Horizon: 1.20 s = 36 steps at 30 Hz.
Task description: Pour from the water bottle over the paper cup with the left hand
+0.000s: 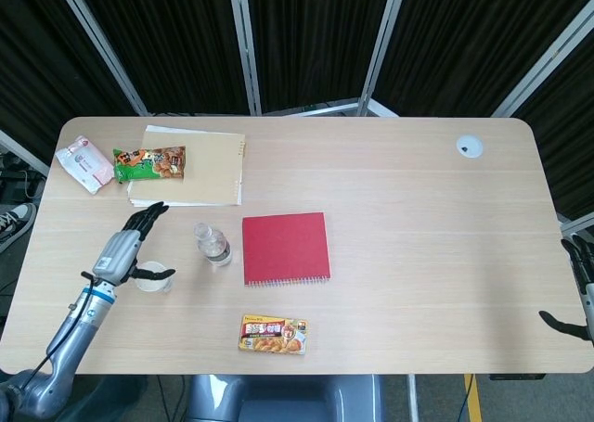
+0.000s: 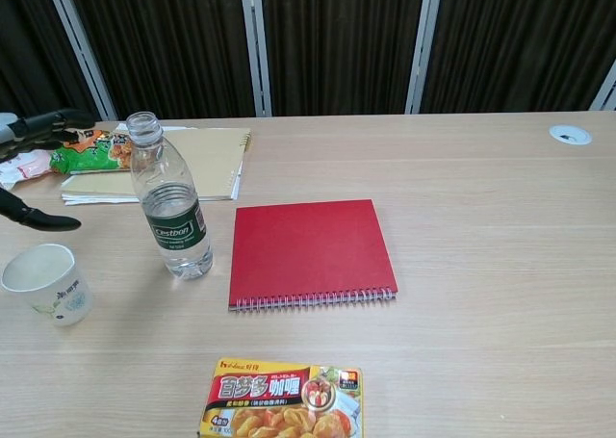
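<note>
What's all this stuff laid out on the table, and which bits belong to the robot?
water bottle: one, clear with green label, no cap, upright left of the notebook
paper cup: one, white, upright near the left front, left of the bottle
red notebook: one, red, spiral-bound, closed, table middle
curry box: one, yellow, flat at the front edge
tan pad: one, beige, on white sheets, back left
snack bag: one, green and orange, on the pad's left end
wipes pack: one, pink and white, far back left
cable port: one, white, set in the table back right
table: one, light wood
left hand: one, black and grey, fingers spread, above the cup, holding nothing
right hand: one, black, at the table's right edge, mostly out of frame
</note>
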### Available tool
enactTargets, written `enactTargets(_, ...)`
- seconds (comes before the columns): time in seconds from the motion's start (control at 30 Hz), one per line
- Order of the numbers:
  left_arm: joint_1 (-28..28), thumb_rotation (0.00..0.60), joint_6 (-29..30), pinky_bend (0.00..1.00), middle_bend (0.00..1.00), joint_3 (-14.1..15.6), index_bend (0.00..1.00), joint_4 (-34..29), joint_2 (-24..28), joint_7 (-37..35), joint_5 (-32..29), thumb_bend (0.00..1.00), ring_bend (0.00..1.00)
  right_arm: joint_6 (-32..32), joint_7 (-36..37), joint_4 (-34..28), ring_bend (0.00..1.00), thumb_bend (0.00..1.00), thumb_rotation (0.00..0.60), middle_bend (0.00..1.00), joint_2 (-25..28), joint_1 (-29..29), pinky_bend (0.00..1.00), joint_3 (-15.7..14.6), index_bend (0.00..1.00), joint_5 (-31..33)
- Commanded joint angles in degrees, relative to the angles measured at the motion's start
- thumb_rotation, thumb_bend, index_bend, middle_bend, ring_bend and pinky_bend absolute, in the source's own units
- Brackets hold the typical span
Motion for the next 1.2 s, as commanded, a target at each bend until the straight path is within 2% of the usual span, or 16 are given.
enactTargets(0.03, -1.7, 0.600, -1.9, 0.00, 0.00, -0.1, 0.00, 3.4, -2.9, -3.5, -0.4, 0.00, 0.00, -0.4, -0.1, 0.1, 0.00, 0.00, 0.600, 0.00, -0.2, 0.2, 0.00, 0.0, 0.00, 0.2)
enactTargets(0.23, -4.5, 0.600, -4.0, 0.00, 0.00, -0.7, 0.00, 9.6, -7.8, -11.6, 0.6, 0.00, 0.00, -0.9, -1.2, 0.6, 0.00, 0.00, 0.600, 0.00, -0.8, 0.5, 0.00, 0.1, 0.00, 0.8)
enactTargets(0.7, -9.5, 0.600, -10.0, 0.00, 0.00, -1.1, 0.00, 18.3, -14.8, -20.9, -0.1, 0.00, 0.00, -2.3, -2.0, 1.6, 0.00, 0.00, 0.600, 0.00, -1.4, 0.9, 0.00, 0.5, 0.00, 2.9)
enactTargets(1.2, -13.3, 0.600, -15.3, 0.00, 0.00, -0.5, 0.00, 24.6, -18.4, -35.6, 1.0, 0.00, 0.00, -3.8, -3.1, 2.5, 0.00, 0.00, 0.600, 0.00, -2.2, 1.5, 0.00, 0.5, 0.00, 4.0)
